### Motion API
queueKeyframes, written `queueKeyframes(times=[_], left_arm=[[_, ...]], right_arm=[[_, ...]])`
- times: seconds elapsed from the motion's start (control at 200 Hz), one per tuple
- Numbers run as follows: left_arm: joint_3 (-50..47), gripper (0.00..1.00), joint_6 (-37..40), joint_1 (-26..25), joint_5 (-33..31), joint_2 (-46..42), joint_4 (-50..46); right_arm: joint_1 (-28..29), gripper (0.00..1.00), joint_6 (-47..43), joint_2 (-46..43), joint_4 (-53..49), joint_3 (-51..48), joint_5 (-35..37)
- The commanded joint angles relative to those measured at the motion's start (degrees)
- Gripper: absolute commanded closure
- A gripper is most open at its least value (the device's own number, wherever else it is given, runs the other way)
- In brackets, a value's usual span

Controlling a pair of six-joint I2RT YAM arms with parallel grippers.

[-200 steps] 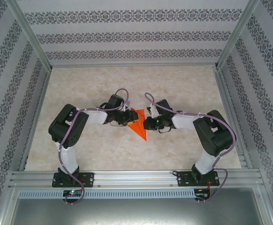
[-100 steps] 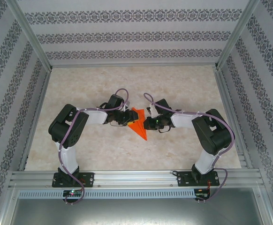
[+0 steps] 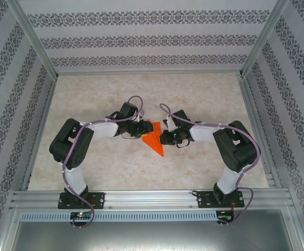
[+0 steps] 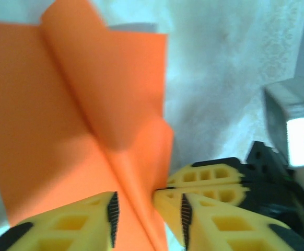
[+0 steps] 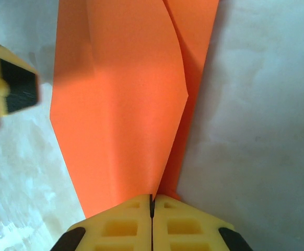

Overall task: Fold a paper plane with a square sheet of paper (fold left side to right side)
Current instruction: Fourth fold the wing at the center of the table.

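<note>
While the left elbow (image 3: 68, 149) has swung outward since a moment ago, left claw (image 4: 148, 203) spread open astride a raised crease, orange sheet of paper (image 3: 153, 140) a pointed wedge unmoved mid surface (image 3: 115, 167), right claw (image 5: 152, 204) clenched on its edge

Sheet of paper (image 3: 153, 140) lies mid-table (image 3: 115, 162), btwn the 2 grippers. L gripper (image 3: 140, 130) sits at its left, tips either side of a raised fold. R gripper (image 3: 163, 138) sits at its right, tips pressed together on the edge. Paper's point faces the arm bases.
</note>
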Motion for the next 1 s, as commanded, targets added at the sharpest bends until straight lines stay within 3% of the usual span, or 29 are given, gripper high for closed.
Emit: queueKeyframes(times=[0.0, 0.245, 0.844, 0.994], left_arm=[[3.1, 0.69, 2.1, -0.4, 2.6, 0.1, -1.1], [8.7, 0.81, 2.6, -1.7, 6.0, 7.3, 0.2], [5.9, 0.84, 4.2, -1.6, 1.4, 13.8, 0.3], [4.6, 0.84, 4.8, -1.8, 0.6, 13.6, -0.4]], right_arm=[[0.7, 0.94, -1.7, 2.2, -4.5, 0.0, 3.3], [1.2, 0.94, -2.8, 2.4, -6.5, 1.1, 4.1], [1.5, 0.94, -3.1, 1.8, -7.5, 1.5, 4.4], [1.6, 0.89, -2.9, 0.4, -7.8, 2.2, 4.2]])
